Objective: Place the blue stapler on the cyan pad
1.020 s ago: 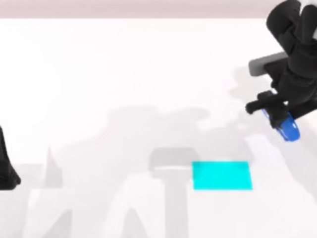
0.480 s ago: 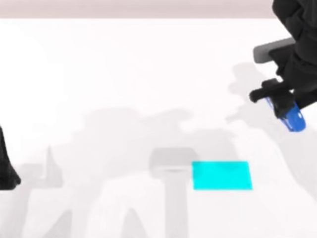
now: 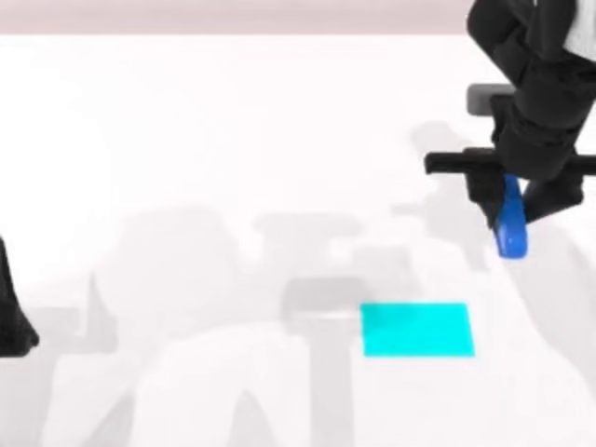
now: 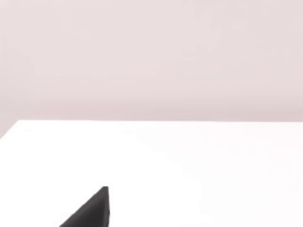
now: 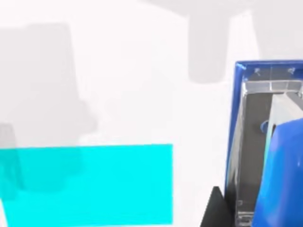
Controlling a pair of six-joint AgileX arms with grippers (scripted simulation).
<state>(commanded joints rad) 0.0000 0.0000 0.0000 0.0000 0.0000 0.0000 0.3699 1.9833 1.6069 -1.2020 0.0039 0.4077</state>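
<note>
One blue stapler (image 3: 511, 226), clamped in my right gripper (image 3: 510, 200) above the table's right side, long axis running near-to-far, with the cyan pad (image 3: 417, 330) lying nearer and leftward; left arm parked.

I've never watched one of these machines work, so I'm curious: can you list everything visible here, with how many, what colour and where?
blue stapler: one, bright blue with a grey metal strip, held off the table at the top view's right, beyond the pad.
cyan pad: one, cyan, flat on the table, right of centre, nothing on it.
table: one, white, fills the view.
right end effector: one, black, at the top view's right, shut on the blue stapler.
left arm: one, black, parked at the left edge; a dark part of it shows in the left wrist view.
</note>
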